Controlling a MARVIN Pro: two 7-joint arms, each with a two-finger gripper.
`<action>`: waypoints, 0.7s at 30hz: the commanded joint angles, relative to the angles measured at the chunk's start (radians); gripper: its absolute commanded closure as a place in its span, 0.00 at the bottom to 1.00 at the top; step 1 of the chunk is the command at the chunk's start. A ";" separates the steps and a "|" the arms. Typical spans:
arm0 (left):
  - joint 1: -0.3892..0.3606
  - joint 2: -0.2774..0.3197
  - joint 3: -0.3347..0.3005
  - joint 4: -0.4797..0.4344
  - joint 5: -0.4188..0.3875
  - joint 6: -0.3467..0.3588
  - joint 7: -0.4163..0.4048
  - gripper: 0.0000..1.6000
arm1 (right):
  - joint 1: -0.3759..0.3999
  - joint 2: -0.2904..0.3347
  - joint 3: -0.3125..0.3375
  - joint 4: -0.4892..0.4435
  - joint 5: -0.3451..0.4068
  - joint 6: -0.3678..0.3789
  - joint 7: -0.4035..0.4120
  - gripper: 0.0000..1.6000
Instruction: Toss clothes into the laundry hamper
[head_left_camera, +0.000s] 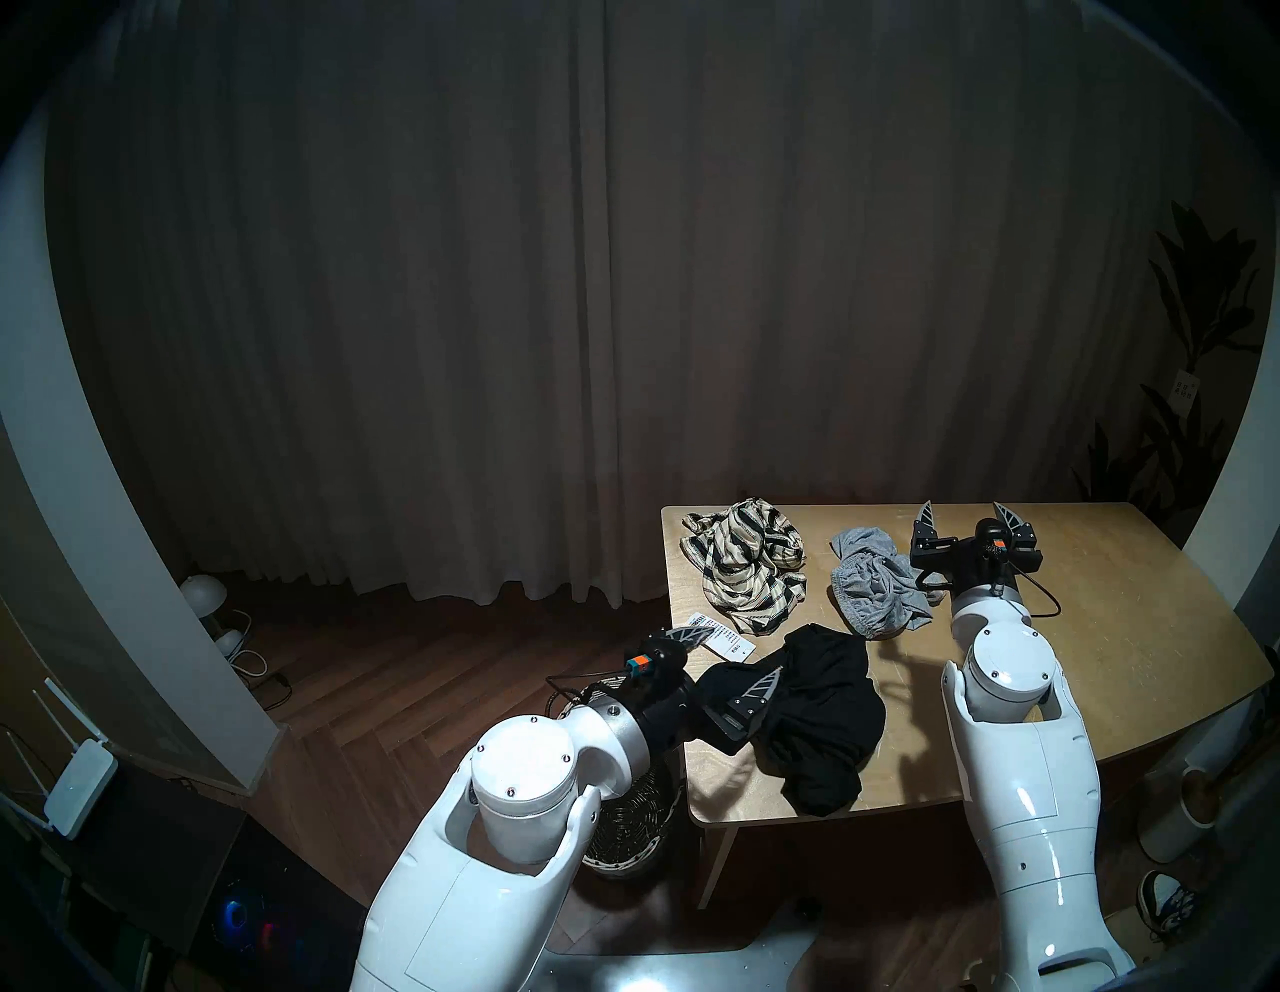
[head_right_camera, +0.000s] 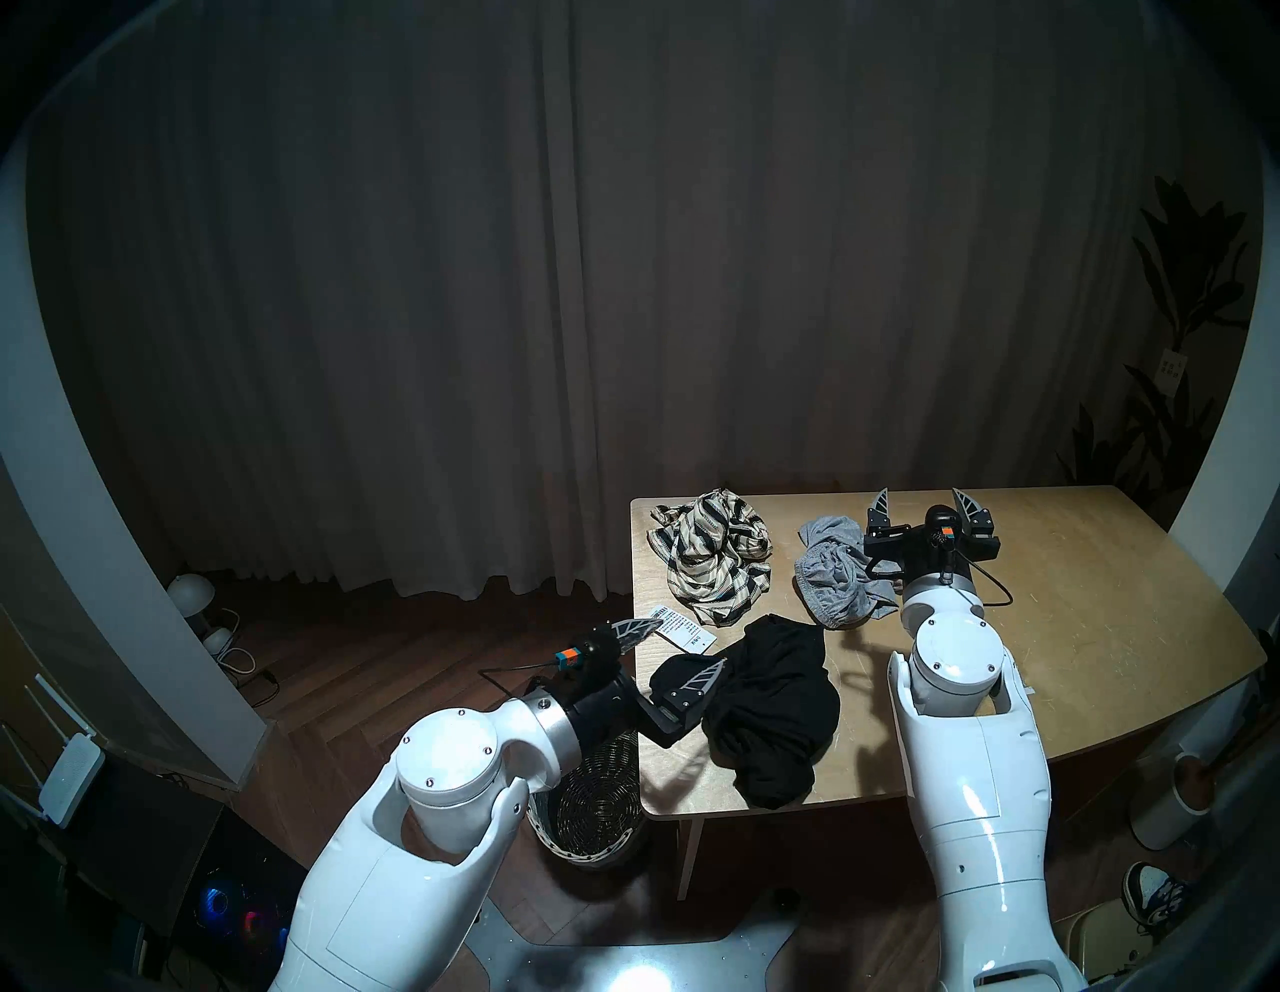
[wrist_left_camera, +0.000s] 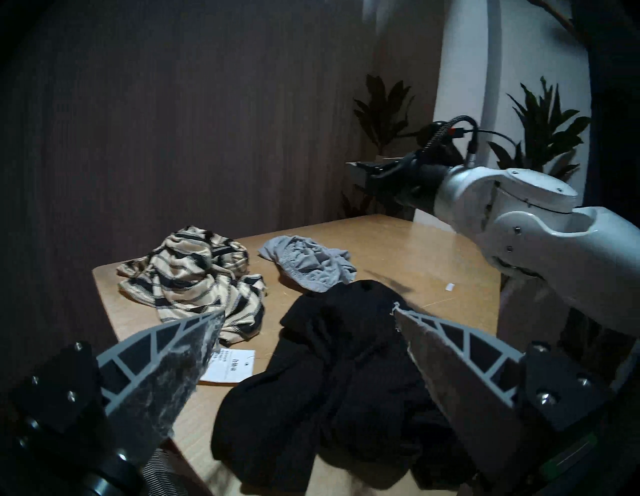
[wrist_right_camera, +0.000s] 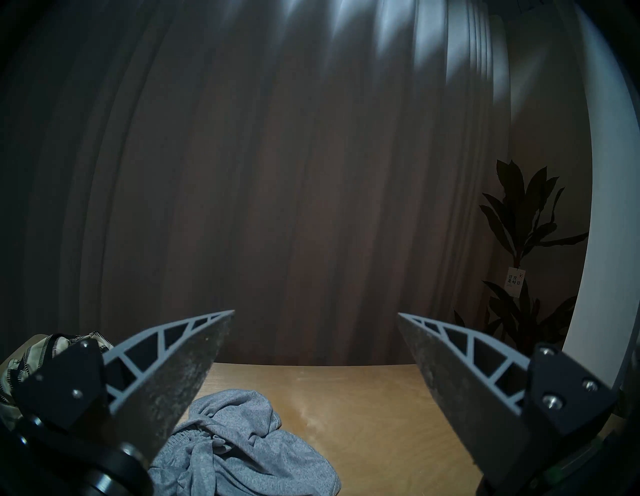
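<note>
Laundry hamper (head_left_camera: 627, 842): woven wicker, stands on the wood floor at the table's left near corner, largely hidden under the left arm; only its lower weave and part of the rim show.

Left gripper (head_left_camera: 731, 654): hangs level over the table's left edge, fingers spread wide, nothing between them. In the head view one finger overlaps the paper card (head_left_camera: 720, 639), the other overlaps the left part of the black garment (head_left_camera: 821, 720). From the left wrist view the black garment lies just ahead of and below the open fingers; contact cannot be told.

Table (head_left_camera: 1108, 658): pale wood, carries all three garments. Striped cream garment (head_left_camera: 748, 578) is crumpled at the far left corner. The paper card lies flat just in front of it, near the left edge. Black garment is heaped at the near side, reaching close to the front edge. Grey knit garment (head_left_camera: 876, 589) is bunched beyond the black one, just right of the striped one, apart from it.

Right gripper (head_left_camera: 970, 518): raised above the table just right of the grey knit, fingers fully parted, empty, pointing toward the curtain (head_left_camera: 485, 277).
</note>
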 joint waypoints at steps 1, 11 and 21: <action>-0.116 -0.045 0.007 0.037 -0.080 0.049 -0.122 0.00 | 0.080 0.009 -0.003 0.011 -0.004 -0.025 -0.011 0.00; -0.233 -0.044 0.051 0.239 0.080 0.041 -0.106 0.00 | 0.101 0.013 -0.012 0.043 -0.010 -0.047 -0.028 0.00; -0.306 -0.090 0.111 0.408 0.292 -0.040 -0.042 0.00 | 0.113 0.014 -0.017 0.063 -0.014 -0.074 -0.041 0.00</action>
